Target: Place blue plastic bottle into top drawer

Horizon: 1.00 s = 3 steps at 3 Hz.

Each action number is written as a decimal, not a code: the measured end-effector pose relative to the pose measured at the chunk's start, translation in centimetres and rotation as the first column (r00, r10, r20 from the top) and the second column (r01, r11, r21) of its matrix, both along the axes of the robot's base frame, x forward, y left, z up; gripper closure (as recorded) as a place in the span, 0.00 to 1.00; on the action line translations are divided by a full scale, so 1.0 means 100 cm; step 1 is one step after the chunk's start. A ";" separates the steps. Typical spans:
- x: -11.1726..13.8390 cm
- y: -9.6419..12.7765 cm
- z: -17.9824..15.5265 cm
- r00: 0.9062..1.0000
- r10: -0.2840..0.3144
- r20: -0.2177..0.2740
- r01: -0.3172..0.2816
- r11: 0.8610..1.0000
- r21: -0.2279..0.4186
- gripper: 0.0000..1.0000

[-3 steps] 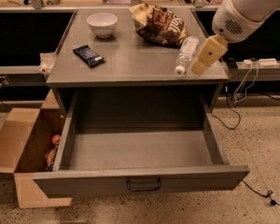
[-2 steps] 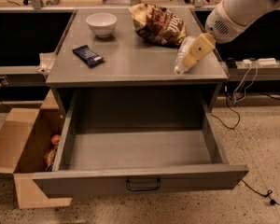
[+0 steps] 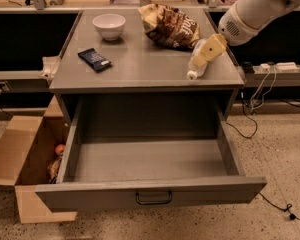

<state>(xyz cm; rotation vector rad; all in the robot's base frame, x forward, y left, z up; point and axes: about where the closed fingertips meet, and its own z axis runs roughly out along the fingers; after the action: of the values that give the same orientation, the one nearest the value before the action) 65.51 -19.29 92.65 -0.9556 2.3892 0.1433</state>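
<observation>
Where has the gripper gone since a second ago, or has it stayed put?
Yes, it moved: the gripper shifted left, away from the tabletop's right edge toward the brown snack bag, and is now at the blue plastic bottle.

A second ago my fingers (image 3: 211, 49) hung at the right edge of the tabletop (image 3: 140, 64), just to the right of the bottle (image 3: 195, 65) and pointing steeply down. Now they have come left and sit over the bottle's far half, hiding it. Only the near part and the white cap (image 3: 191, 75) show past my tips. They also lie at a flatter slant than before, running down and to the left along the bottle's length. The round white end of my arm (image 3: 242, 21) has swung a little left with them.
</observation>
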 end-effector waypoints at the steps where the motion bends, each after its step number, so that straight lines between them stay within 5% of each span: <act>1: 0.041 -0.012 -0.021 0.985 -0.171 -0.023 0.173 0.982 0.075 0.00; 3: 0.098 -0.012 -0.044 0.921 -0.383 -0.070 0.389 0.910 0.142 0.00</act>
<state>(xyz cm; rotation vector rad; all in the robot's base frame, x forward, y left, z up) 75.36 -20.53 88.29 -0.3984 2.5101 0.1933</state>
